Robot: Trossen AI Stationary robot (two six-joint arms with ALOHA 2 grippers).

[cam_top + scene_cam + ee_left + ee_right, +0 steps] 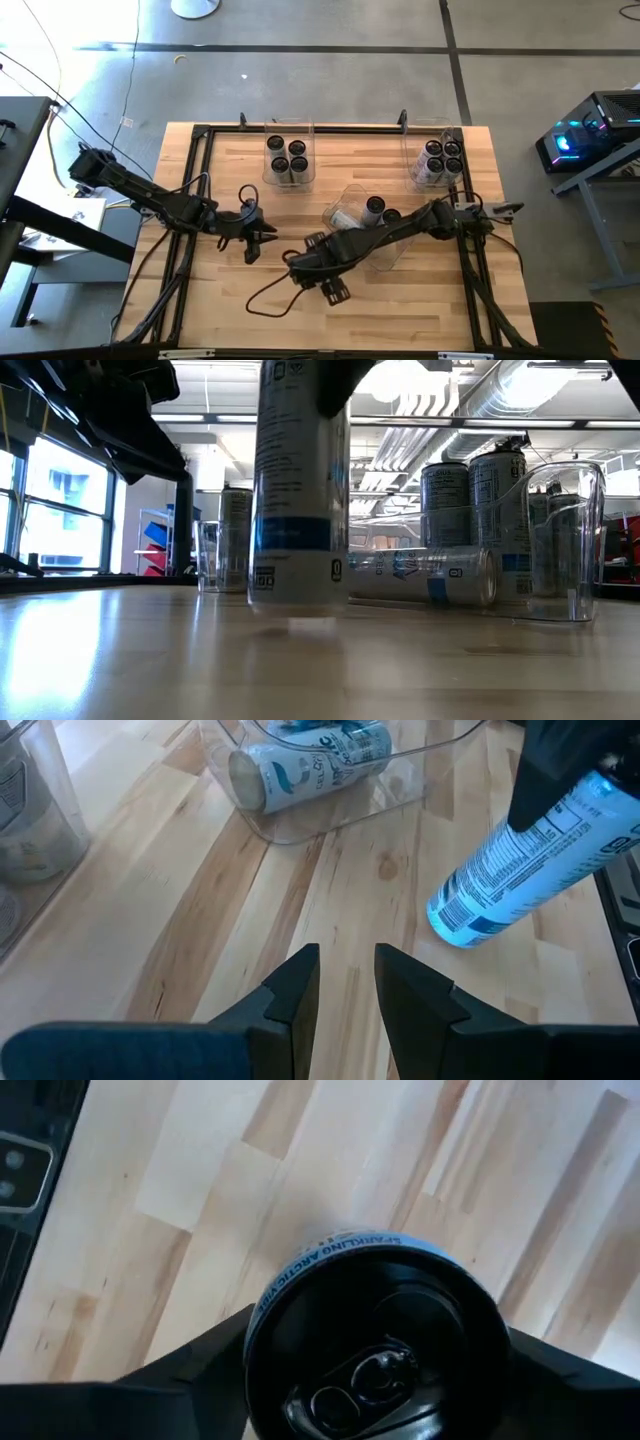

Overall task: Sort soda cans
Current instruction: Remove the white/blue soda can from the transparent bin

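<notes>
Hovering just above the table (400, 300), your right gripper (375, 1380) pinches 1 upright soda can (298, 490) by its sides, long axis vertical; the left gripper (347, 982), near, waits slightly parted and empty.

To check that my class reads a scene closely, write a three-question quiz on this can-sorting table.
1. True or false: the left claw grips a can.
2. The can in the right claw is: A) lying flat on the wood; B) hanging upright just above the table; C) standing inside a container.
3. Fill in: the can lying on its side rests inside a clear ___.

Key: 1 false, nothing is between its fingers; 2 B; 3 bin.
</notes>
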